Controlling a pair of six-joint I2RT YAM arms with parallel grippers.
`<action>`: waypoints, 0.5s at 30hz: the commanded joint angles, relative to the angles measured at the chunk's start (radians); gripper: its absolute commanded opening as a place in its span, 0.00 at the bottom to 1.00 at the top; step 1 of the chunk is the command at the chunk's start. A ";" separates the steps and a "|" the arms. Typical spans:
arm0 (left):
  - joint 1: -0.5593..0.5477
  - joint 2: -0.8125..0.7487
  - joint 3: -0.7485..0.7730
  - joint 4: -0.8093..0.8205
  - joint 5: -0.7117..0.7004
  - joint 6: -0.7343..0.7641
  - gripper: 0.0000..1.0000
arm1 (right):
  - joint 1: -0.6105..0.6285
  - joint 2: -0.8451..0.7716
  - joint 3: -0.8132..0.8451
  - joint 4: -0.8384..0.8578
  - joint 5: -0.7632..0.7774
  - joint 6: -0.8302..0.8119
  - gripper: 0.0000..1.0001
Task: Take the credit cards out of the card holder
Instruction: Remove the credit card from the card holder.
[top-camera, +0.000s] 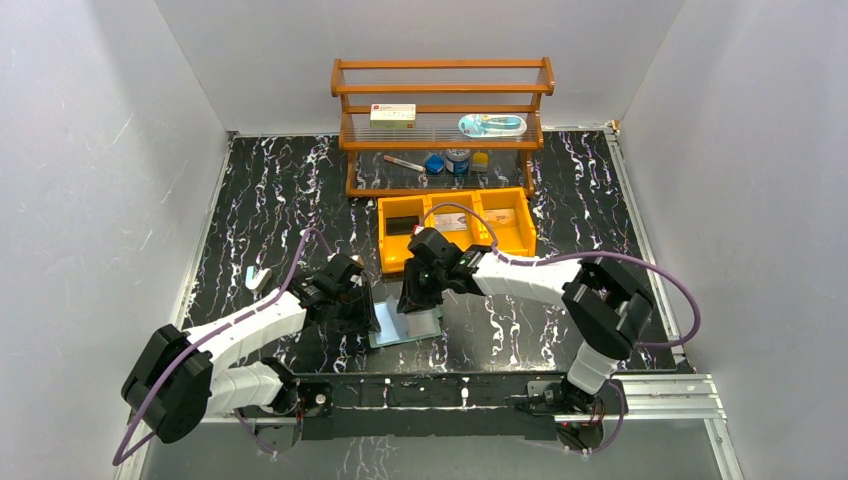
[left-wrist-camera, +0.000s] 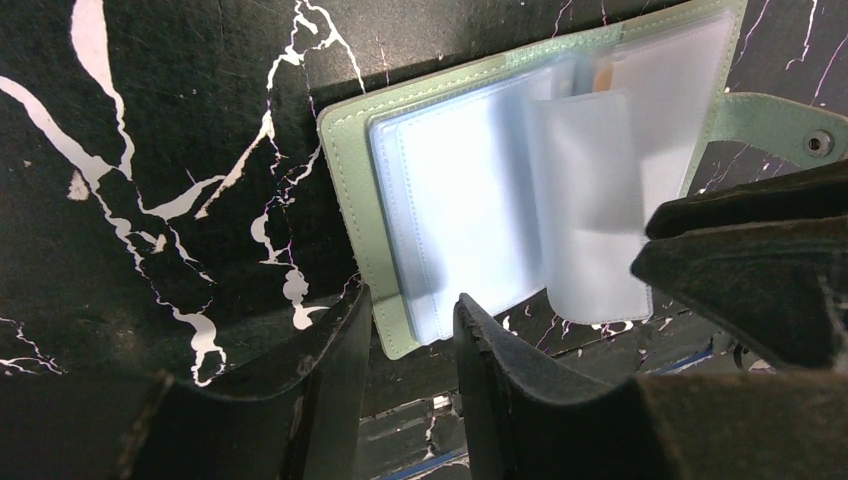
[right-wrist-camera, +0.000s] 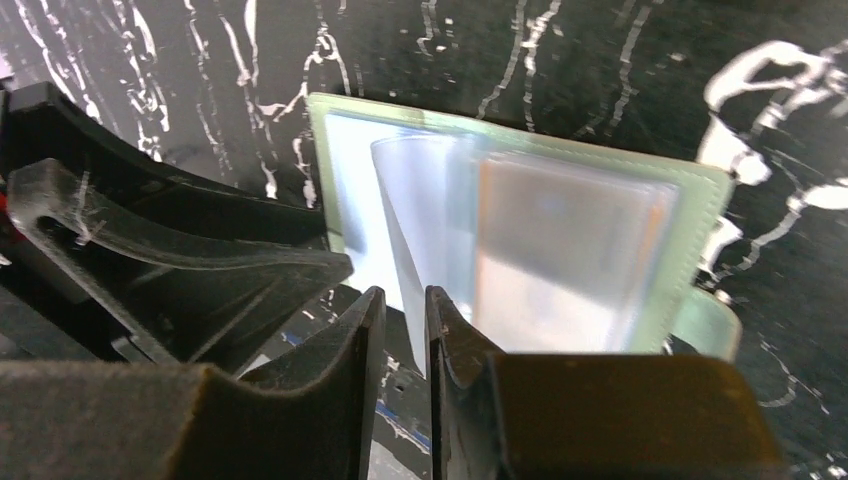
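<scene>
The sage-green card holder (top-camera: 405, 327) (left-wrist-camera: 345, 170) (right-wrist-camera: 700, 200) lies open on the black marbled table between the two arms, its snap tab (left-wrist-camera: 790, 125) spread to one side. One of its clear sleeves (left-wrist-camera: 590, 210) (right-wrist-camera: 420, 210) stands up from the stack. An orange-tan credit card edge (left-wrist-camera: 601, 75) shows faintly through a sleeve; other cards are not clear. My left gripper (top-camera: 358, 303) (left-wrist-camera: 410, 300) is open, its fingers straddling the holder's near corner. My right gripper (top-camera: 415, 293) (right-wrist-camera: 400, 295) stands narrowly open, the raised sleeve's edge between its fingers.
An orange three-compartment bin (top-camera: 455, 262) sits just behind the grippers, with a wooden shelf (top-camera: 443, 90) holding a white box (top-camera: 392, 115) and small items behind it. A small pale object (top-camera: 259, 278) lies at the left. The metal rail (top-camera: 660, 395) runs along the near edge.
</scene>
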 joint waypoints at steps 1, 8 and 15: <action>0.002 -0.006 0.033 -0.014 0.006 0.014 0.34 | 0.008 0.035 0.056 0.105 -0.100 -0.018 0.31; 0.002 -0.068 0.054 -0.106 -0.113 -0.024 0.34 | 0.016 0.165 0.116 0.082 -0.195 -0.053 0.34; 0.002 -0.155 0.085 -0.211 -0.242 -0.061 0.40 | 0.018 0.157 0.156 0.043 -0.190 -0.093 0.44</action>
